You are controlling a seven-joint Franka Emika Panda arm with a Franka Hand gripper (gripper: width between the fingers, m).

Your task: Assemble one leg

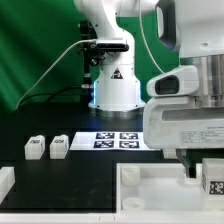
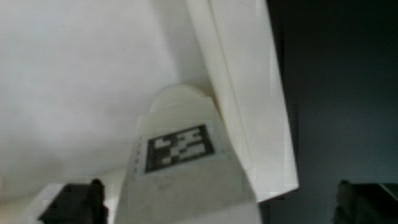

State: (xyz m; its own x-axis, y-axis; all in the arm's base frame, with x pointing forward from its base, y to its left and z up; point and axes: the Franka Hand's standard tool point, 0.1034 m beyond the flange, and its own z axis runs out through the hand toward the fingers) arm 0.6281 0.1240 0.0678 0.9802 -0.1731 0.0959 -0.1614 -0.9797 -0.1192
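Observation:
In the wrist view a white leg [image 2: 196,120] with a black-and-white tag stands upright on the large white tray-like piece [image 2: 80,70], close to its raised rim [image 2: 240,80]. My gripper [image 2: 221,205] is open, with its dark fingers [image 2: 71,202] on either side of this leg and gaps showing between them and it. In the exterior view the gripper [image 1: 205,170] hangs low at the right over the same leg [image 1: 213,183]. Two more legs [image 1: 34,147] [image 1: 59,146] lie on the black table at the left.
The marker board [image 1: 118,139] lies in the middle of the table in front of the arm's base [image 1: 115,90]. The tray-like piece [image 1: 150,190] fills the front right. Another white part [image 1: 5,181] shows at the front left edge.

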